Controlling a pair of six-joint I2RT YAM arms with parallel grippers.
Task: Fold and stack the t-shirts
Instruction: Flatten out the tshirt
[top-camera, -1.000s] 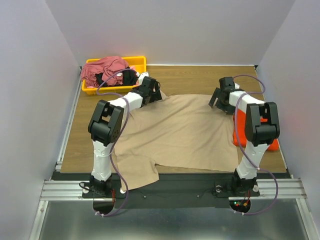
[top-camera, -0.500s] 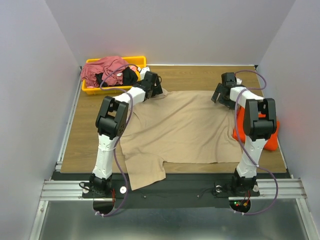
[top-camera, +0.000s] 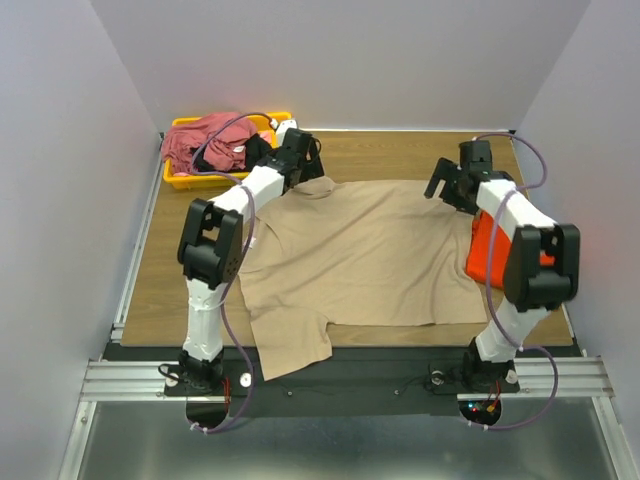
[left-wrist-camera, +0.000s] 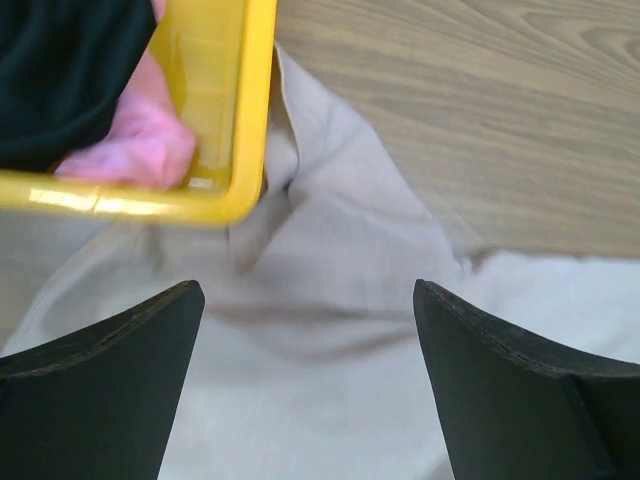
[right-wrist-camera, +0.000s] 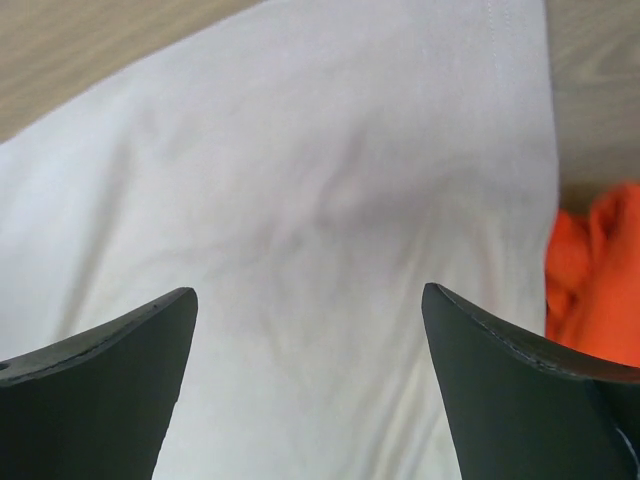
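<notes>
Two wide-open grippers above a spread tan shirt

One tan t-shirt (top-camera: 360, 255) lies spread flat across the middle of the wooden table (top-camera: 400, 150), with its near sleeve hanging over the front edge. Its far-left sleeve reaches the corner of the yellow bin (top-camera: 180, 182), which holds a rose-red shirt (top-camera: 205, 140) and a black shirt (top-camera: 257, 152). An orange shirt (top-camera: 483, 255) lies folded just beside the tan shirt's right edge. The left gripper (left-wrist-camera: 305, 290) hovers over that sleeve by the bin, jaws wide and holding nothing. The right gripper (right-wrist-camera: 310, 292) hangs over the far-right corner, also spread wide and empty
</notes>
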